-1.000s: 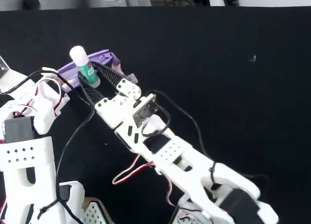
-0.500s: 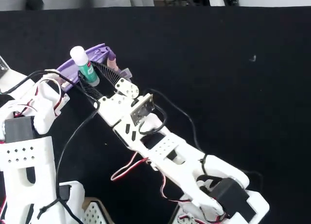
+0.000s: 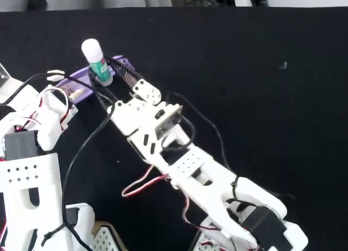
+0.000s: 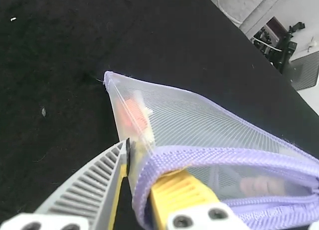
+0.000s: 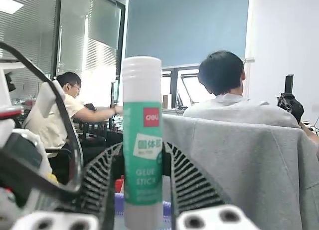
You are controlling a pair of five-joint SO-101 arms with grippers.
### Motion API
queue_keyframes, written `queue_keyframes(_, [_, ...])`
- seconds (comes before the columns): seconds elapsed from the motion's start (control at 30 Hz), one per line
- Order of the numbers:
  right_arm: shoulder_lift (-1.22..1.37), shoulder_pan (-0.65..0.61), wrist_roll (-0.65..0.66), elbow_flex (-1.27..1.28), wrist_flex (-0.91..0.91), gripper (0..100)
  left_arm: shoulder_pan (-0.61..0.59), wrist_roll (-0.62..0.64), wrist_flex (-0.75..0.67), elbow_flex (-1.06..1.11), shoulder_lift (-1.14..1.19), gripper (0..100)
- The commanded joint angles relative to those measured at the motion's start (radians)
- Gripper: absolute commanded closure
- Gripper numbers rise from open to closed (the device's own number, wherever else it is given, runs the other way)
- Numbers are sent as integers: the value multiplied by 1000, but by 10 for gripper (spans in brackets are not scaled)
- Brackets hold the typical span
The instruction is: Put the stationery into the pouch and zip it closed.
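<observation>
Black table, right gripper clamping glue stick upright, left gripper seemingly pinching pouch rim.

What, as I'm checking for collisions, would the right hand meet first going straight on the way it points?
Probably the grey chair, well beyond the right hand and its glue stick, though depth is unclear.

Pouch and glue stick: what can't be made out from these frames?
High view: the right gripper and glue stick cover part of the pouch, hiding its mouth.
Left wrist view: the pouch's far end runs off the edge; the orange and pink shapes inside blur behind mesh.
Right wrist view: the glue stick's base runs off the edge.
</observation>
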Motion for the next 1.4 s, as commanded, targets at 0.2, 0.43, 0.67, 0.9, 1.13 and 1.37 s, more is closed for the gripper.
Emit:
queue_keyframes(0.2, [245,31,-8,-197,-35,987,8,-26,-8,-4,-14,971])
queue_keyframes(0.43, [262,29,-9,-147,-80,983,5,-26,-8,-4,-14,971])
queue_keyframes(0.67, [280,20,-11,-120,-78,945,-62,-21,-11,-4,-14,971])
queue_keyframes(0.9, [275,18,-5,-116,-80,808,-67,-21,-11,-4,-14,971])
queue_keyframes(1.13, [274,17,-5,-117,-84,807,-68,-21,-12,-4,-14,971])
queue_keyframes(1.37, [232,15,-3,-111,-77,807,-68,-23,-14,-4,-14,971])
